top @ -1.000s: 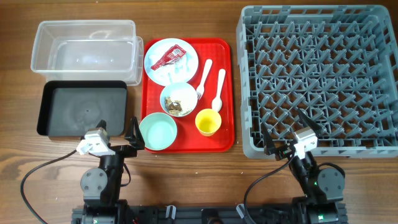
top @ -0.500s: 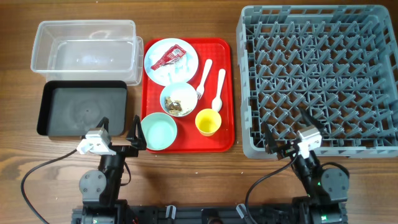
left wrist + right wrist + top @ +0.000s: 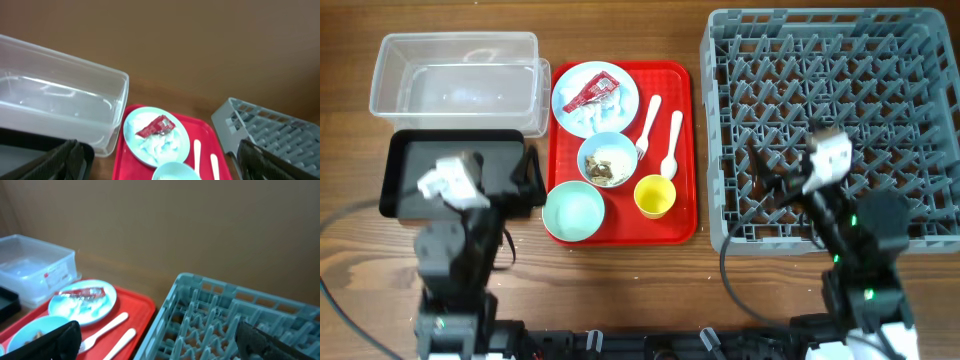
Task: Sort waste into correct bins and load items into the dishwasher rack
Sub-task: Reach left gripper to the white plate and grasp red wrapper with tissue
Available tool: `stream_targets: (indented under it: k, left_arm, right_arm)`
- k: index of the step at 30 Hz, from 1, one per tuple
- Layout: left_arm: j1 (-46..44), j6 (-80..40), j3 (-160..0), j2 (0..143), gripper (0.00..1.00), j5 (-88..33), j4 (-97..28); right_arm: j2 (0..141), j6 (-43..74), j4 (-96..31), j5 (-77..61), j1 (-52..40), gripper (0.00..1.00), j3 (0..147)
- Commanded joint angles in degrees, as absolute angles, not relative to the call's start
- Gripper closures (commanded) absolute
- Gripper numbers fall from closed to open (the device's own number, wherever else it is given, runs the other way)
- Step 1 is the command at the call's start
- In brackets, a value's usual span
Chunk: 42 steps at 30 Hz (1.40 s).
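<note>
Hovering at the right edge of the glossy black tray [image 3: 408, 155], our left gripper [image 3: 531, 180] has its fingers [image 3: 65, 160] spread wide and empty. Our right gripper [image 3: 764, 180] hangs over the near left part of the dishwasher rack [image 3: 880, 60], a square grey plastic crate with a grid floor and upright pegs. Its fingers [image 3: 50, 342] are likewise apart, gripping nothing.

Between them on the wooden table [image 3: 620, 290] lies a flat red tray [image 3: 686, 150]. At its far end we see a round pale blue plate [image 3: 568, 90] carrying a shiny red-and-white wrapper [image 3: 592, 91] beside crumpled white tissue [image 3: 592, 115]. Nearer sits a pale blue bowl [image 3: 588, 155] of brownish and white crumbly scraps [image 3: 605, 175]. A smooth mint green bowl [image 3: 574, 212] sits near left and a small yellow cup [image 3: 654, 195] to its right. A white plastic fork [image 3: 648, 125] and spoon [image 3: 672, 143] lie side by side, right of the plate. Just beyond the black tray stands the clear rectangular tub [image 3: 457, 85].
</note>
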<state>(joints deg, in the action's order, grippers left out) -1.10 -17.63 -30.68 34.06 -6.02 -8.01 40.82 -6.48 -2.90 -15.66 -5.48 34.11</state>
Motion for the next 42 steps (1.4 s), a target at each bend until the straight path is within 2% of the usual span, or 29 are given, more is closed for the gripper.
stream_targets:
  k: [1,4,9,16,21,30,42]
  left_arm:
    - [-0.9,-15.8,-45.4,47.7,0.0,-8.5,-14.8]
    - [-0.9,-12.3,-59.4,60.1,0.0,-12.7,-23.9]
    - [-2.9,-7.6,-80.8,78.2,0.0,-13.1,-38.4]
    - [-8.6,5.0,-107.2,102.1,0.0,-12.8,-59.5]
    - [-11.2,7.1,-108.7,110.7,0.0,-12.9,-57.0]
    - [-13.5,10.3,-108.7,120.3,0.0,-13.8,-50.3]
    - [-14.1,10.7,-108.7,129.7,0.0,-9.2,-43.9]
  right_arm:
    - [49.0,-5.8,-8.5,-19.6,-5.7,0.0,44.8]
    - [55.7,-5.9,-16.9,-19.6,-5.7,0.0,54.1]
    - [62.0,-5.9,-27.3,-19.6,-5.7,0.0,64.6]
    - [63.7,-5.9,-30.2,-19.4,-5.7,0.0,67.4]
    - [64.3,0.4,-32.5,-19.6,-5.7,0.0,67.4]
    - [65.5,0.4,-34.8,-19.4,-5.7,0.0,67.4]
    - [68.7,0.4,-37.7,-19.4,-5.7,0.0,67.4]
